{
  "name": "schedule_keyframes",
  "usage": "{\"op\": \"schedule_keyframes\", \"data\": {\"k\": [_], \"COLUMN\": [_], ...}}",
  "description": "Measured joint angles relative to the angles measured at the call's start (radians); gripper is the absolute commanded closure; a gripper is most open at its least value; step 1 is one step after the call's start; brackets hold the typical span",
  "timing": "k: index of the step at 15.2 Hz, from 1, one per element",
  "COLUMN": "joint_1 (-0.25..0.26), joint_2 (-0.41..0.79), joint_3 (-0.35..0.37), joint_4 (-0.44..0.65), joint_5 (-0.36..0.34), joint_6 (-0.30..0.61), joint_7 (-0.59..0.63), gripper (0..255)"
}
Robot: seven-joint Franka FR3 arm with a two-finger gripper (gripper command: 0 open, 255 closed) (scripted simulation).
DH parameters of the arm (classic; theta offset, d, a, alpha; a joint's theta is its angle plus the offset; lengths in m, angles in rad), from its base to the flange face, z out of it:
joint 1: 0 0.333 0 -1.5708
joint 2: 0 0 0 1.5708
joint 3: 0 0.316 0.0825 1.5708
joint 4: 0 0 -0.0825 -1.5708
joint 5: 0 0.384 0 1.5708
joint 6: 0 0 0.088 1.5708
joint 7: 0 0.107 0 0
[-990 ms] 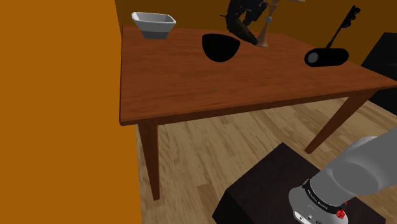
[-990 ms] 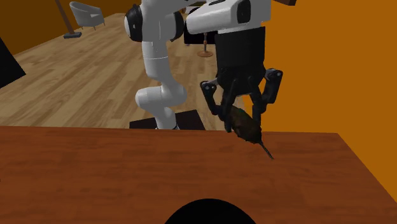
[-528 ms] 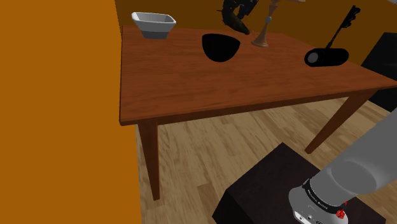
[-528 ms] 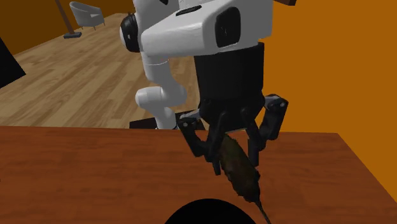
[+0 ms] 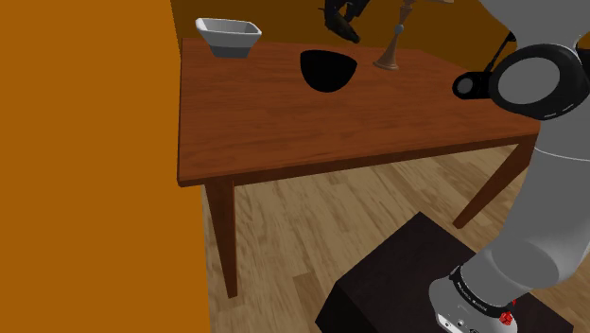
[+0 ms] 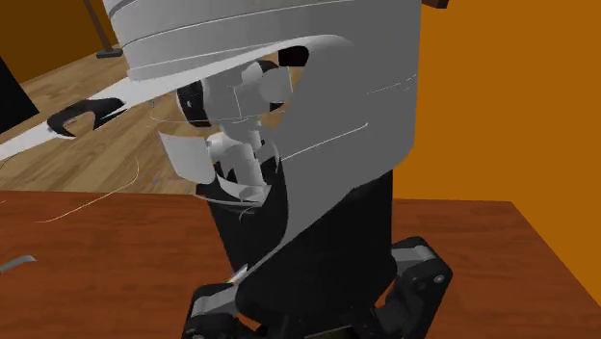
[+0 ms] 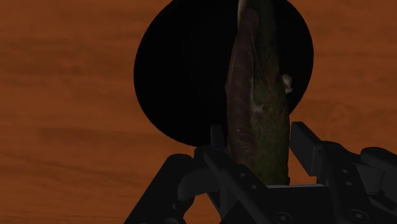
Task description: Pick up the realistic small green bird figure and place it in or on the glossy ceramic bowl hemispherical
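Ok so quick read: the gripper (image 7: 257, 137) has the bird figure (image 7: 254, 76) clamped between its fingers (image 7: 305, 143). They squeeze it from both sides, w/ the long body hanging lengthwise and the narrow end pointing away from the hand. Colour is more brownish-green than plain green tbh.

In the wrist view the bird lines up right over the black bowl (image 7: 184, 76), and the round opening sits behind it. So it's up in the air above the bowl, not touching it or the desk (image 7: 63, 95) afaict. Makes sense imo: held end-down over the middle, it should go inside instead of clipping the rim.

Shoulder view fits that, w/ the hand high up over the bowl near the desk's far edge and the arm (image 5: 544, 80) stretched out to reach. The white square dish (image 5: 229, 36) and the wooden stand (image 5: 389, 52) sit off to either side, apart from the bowl, so nothing blocks the drop.

My guess: carry is basically done. What's left is prob lowering a bit, then letting go. Risk is the bird's long vs the bowl, so it could end up leaning on the rim or tip out.
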Motion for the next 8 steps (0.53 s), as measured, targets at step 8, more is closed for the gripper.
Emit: {"op": "schedule_keyframes", "data": {"k": [8], "joint_1": [-0.035], "joint_2": [-0.092], "joint_3": [-0.002], "joint_4": [-0.254], "joint_5": [0.027], "joint_6": [0.162], "joint_7": [-0.020], "gripper": [255]}}
